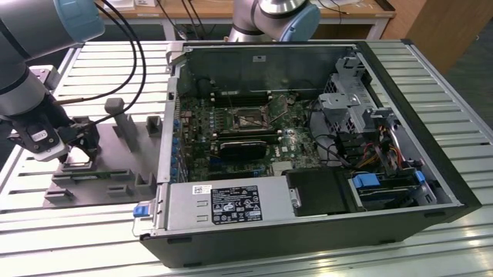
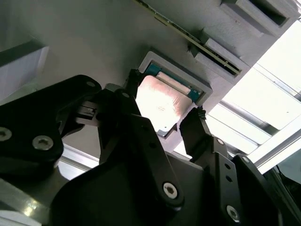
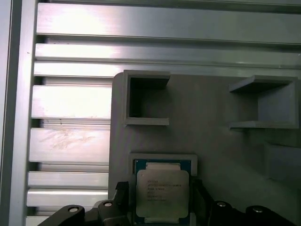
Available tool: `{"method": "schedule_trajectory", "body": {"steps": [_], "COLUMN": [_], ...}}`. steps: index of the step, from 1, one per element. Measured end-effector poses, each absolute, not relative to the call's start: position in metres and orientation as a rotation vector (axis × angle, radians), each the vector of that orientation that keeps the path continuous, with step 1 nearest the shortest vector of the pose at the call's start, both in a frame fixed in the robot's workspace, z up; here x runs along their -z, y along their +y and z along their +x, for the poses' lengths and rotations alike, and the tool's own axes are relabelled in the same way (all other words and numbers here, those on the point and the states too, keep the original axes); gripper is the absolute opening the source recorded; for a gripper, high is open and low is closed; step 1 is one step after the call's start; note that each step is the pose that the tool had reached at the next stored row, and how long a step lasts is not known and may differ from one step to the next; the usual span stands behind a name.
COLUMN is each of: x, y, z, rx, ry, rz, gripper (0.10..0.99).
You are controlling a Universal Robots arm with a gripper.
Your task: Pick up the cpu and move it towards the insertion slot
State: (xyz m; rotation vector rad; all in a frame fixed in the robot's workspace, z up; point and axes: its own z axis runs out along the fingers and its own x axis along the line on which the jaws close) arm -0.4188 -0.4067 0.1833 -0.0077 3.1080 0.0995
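Right now your gripper's (image 1: 81, 151) fingers (image 3: 123, 190) stand spread, apparently not quite touching the cpu (image 3: 162, 195), which lies flat between them in a grey fixture (image 3: 211, 136) recess, well apart from the insertion slot (image 1: 248, 119).

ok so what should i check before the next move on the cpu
1. Gripper centred over the cpu: ok, a finger stands on each side in both wrist views.
2. Cpu seated in its recess in the grey fixture: ok, it lies flat, not lifted.
3. Fingers shut on the cpu: not ok, a gap shows on each side.
4. Insertion slot ready to take the chip: cannot tell from the exterior view.
5. Level route to the slot: not ok, the case wall stands between fixture and slot, so height would likely be needed.
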Motion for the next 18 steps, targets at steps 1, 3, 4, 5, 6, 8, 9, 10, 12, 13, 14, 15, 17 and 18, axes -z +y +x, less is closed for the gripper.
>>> {"method": "schedule_trajectory", "body": {"steps": [1,3,4,5,6,8,9,10,12,13,14,15,17,18], "x": [-0.183,-0.183,-0.183,-0.183,-0.183,-0.183,-0.184,-0.185,-0.188,-0.19,-0.192,-0.193,-0.197,-0.199], "y": [-0.407,-0.407,-0.407,-0.407,-0.407,-0.407,-0.407,-0.407,-0.407,-0.407,-0.407,-0.407,-0.407,-0.407], "z": [-0.419,-0.419,-0.419,-0.419,-0.419,-0.419,-0.419,-0.419,-0.419,-0.419,-0.419,-0.419,-0.419,-0.419], "rx": [-0.1,-0.099,-0.099,-0.099,-0.099,-0.1,-0.1,-0.1,-0.099,-0.1,-0.1,-0.1,-0.099,-0.1], "ry": [3.108,3.108,3.108,3.108,3.108,3.108,3.108,3.108,3.108,3.108,3.108,3.108,3.108,3.108], "rz": [-0.008,-0.008,-0.008,-0.008,-0.008,-0.008,-0.008,-0.008,-0.008,-0.008,-0.008,-0.008,-0.008,-0.008], "gripper": [0.635,0.573,0.537,0.537,0.537,0.537,0.537,0.537,0.537,0.537,0.537,0.537,0.537,0.537]}}
